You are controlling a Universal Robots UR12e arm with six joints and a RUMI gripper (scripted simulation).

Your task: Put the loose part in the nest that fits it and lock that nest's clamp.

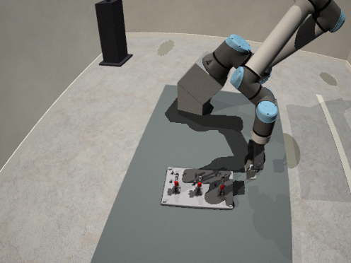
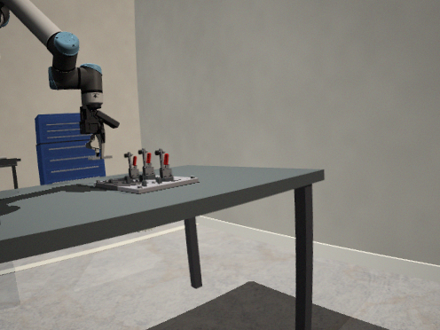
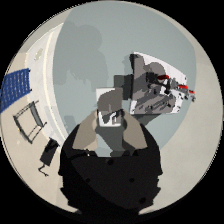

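Observation:
The fixture plate (image 1: 195,185) lies on the grey table with three toggle clamps with red handles (image 1: 199,184), all standing upright. It also shows in the exterior view (image 2: 146,182) and the wrist view (image 3: 157,87). My gripper (image 1: 252,170) (image 2: 100,156) hangs in the air beside the plate's right rear corner. It is shut on the loose part (image 1: 251,174), a small flat grey plate, held level well above the table. In the wrist view the part (image 3: 111,112) sits between my fingers, left of the fixture.
The arm's grey base block (image 1: 197,88) stands at the back of the table. A black pillar (image 1: 112,32) stands on the floor far left. A blue cabinet (image 2: 66,146) stands behind the table.

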